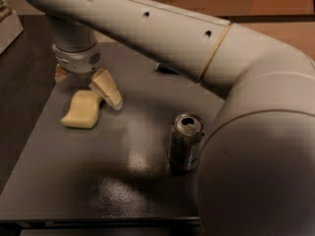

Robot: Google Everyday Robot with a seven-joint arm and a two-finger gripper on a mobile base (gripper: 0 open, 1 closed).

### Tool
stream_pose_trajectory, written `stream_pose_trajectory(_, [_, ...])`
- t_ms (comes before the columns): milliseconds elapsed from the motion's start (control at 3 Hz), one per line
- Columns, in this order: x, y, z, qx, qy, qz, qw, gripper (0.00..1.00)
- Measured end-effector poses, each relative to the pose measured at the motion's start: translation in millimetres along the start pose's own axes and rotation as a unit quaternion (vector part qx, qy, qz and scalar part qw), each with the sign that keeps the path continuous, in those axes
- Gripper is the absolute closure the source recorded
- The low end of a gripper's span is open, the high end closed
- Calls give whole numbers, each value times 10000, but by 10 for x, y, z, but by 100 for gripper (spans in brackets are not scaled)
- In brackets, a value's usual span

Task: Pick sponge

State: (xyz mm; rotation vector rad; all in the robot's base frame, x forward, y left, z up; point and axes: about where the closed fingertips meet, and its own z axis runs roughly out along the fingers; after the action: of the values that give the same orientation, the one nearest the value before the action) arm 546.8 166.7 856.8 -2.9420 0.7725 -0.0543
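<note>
The pale yellow sponge point(82, 110) lies flat on the dark grey table point(123, 181) at the left. My gripper point(86, 90) hangs from the white arm just above and behind the sponge's far end. One beige finger point(106, 87) shows at the sponge's right far corner, close to it or touching it. The other finger point(60, 73) peeks out at the left, mostly hidden behind the wrist. The fingers stand apart, open, with nothing between them.
An opened metal drink can point(186, 141) stands upright right of centre. A dark packet point(166, 69) shows behind the arm, mostly hidden. A white box point(9, 26) sits at the far left edge. The arm's big elbow fills the right side.
</note>
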Motion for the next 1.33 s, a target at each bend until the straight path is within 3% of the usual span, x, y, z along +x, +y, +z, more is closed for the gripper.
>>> stream_pose_trajectory(333, [-27,7,101,-130,-33,-119,9998,0])
stream_pose_trajectory(667, [-59,26,116,-236,-49,-174,9996,17])
stream_pose_trajectory(1333, [-45,57,149,-343,-92,-182,9992,65])
